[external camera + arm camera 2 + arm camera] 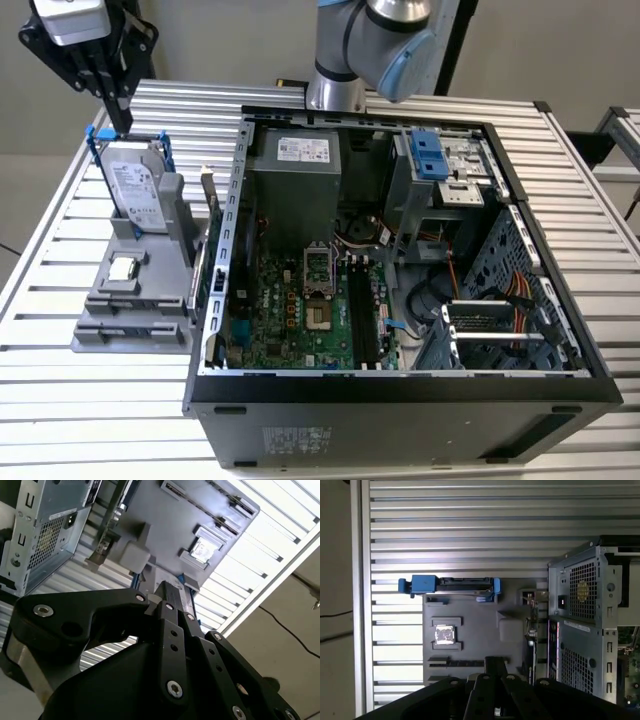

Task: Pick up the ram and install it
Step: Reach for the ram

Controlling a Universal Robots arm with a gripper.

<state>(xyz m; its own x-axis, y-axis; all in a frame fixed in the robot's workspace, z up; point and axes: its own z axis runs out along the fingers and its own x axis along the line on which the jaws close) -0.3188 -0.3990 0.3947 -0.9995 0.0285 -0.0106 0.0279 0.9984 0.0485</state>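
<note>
A table [90,430] of ribbed metal slats carries everything here, with a pale wall behind it and a dark cable [287,630] trailing over the floor beside it. The gripper [120,126] hangs high, its jaws pressed together with nothing between them. Straight below the jaws a hard drive [133,190] stands upright in a grey holder [105,332], and a small square processor chip [123,267] lies flat in its recess a little further from them. Well off to one side of the jaws lies the opened computer case [400,405]. The exterior view looks down into it, onto the green motherboard [285,315] and its long dark memory slots [358,315]. The first wrist view, looking past the fingers, catches the case's back panel with its vent grille [580,592]. Where the ram is I cannot tell: a thin dark stick [208,205] stands just beside the holder, between it and the case, too slight to name
</note>
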